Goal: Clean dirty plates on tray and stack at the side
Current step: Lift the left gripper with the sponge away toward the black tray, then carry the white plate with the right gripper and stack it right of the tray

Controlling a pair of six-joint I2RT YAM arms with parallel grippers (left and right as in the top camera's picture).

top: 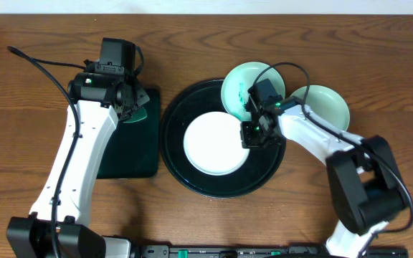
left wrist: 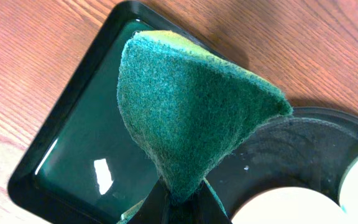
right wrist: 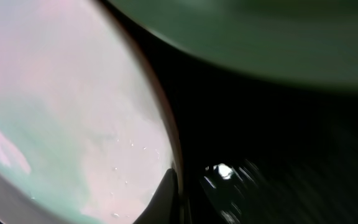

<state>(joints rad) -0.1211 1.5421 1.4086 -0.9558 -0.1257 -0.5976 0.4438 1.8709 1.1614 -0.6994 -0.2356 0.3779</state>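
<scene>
The round black tray (top: 174, 154) holds a white plate (top: 214, 147) at its middle. A mint plate with green smears (top: 244, 84) leans on the tray's upper right rim. Another mint plate (top: 325, 107) lies on the table to the right of the tray. My right gripper (top: 252, 133) is at the white plate's right rim. In the right wrist view one finger (right wrist: 166, 194) lies on the plate (right wrist: 55, 112) and pinches its edge. My left gripper (top: 138, 104) is shut on a green sponge (left wrist: 185, 106) and holds it above the rectangular tray (left wrist: 61, 155).
The smaller black rectangular tray (top: 124, 161) lies left of the round tray, almost touching it. In the left wrist view the round tray (left wrist: 291, 146) and the white plate (left wrist: 291, 208) show at the lower right. Wooden table surrounds everything.
</scene>
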